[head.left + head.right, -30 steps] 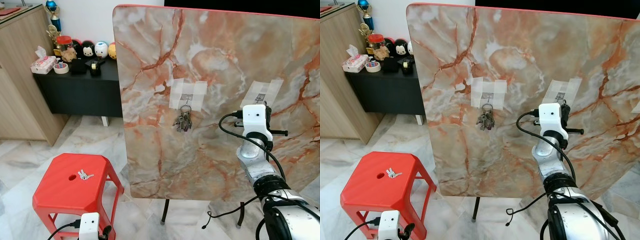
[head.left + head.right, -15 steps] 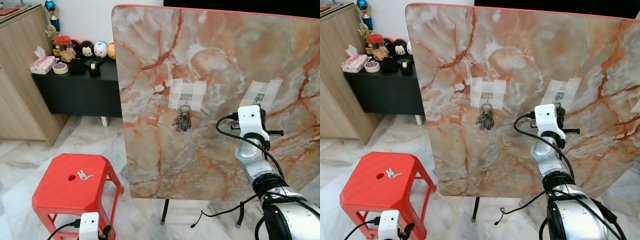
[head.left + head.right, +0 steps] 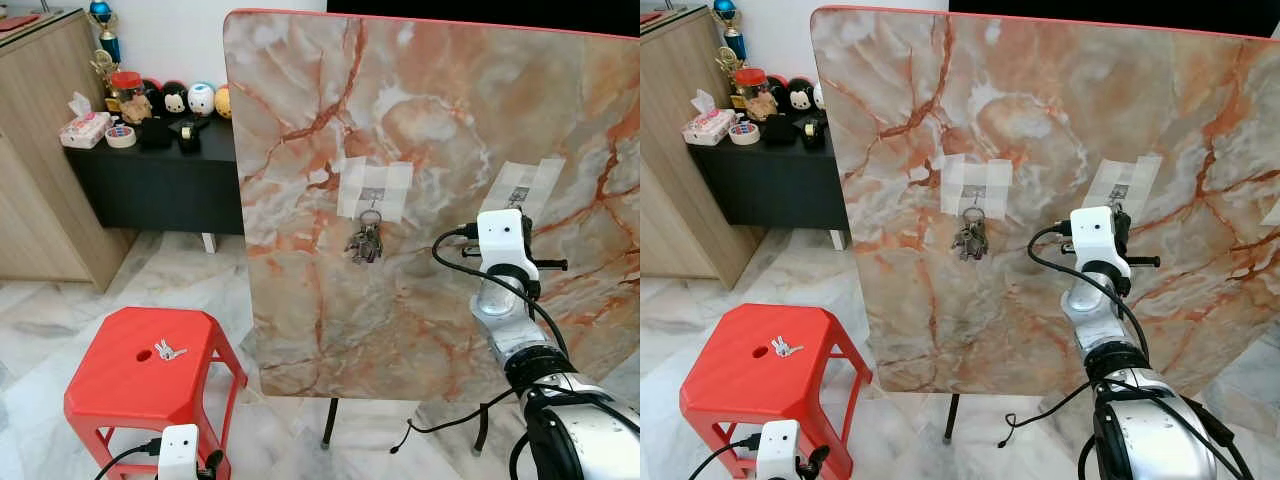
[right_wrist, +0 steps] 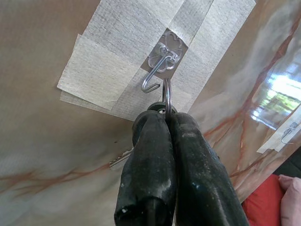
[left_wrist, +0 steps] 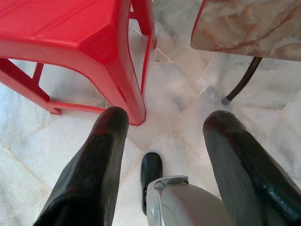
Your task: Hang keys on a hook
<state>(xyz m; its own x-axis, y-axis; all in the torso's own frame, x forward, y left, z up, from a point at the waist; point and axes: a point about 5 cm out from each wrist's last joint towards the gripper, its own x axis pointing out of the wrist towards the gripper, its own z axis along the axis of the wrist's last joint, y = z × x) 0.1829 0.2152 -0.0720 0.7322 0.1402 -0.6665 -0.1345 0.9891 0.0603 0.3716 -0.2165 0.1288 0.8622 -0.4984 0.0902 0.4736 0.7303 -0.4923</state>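
Barely shifted since a second earlier, the right claw (image 4: pixel 167 123) pinched the round silver key ring (image 4: pixel 166 96) just beside the taped silver wire hook (image 4: pixel 156 75); approaching off-line could miss its tip.

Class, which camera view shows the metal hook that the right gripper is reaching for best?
The right wrist view: the hook is close and sharp on its tape patch, with the key ring, pinched by the right gripper, beside it. In both eye views it shows tiny above the arm.
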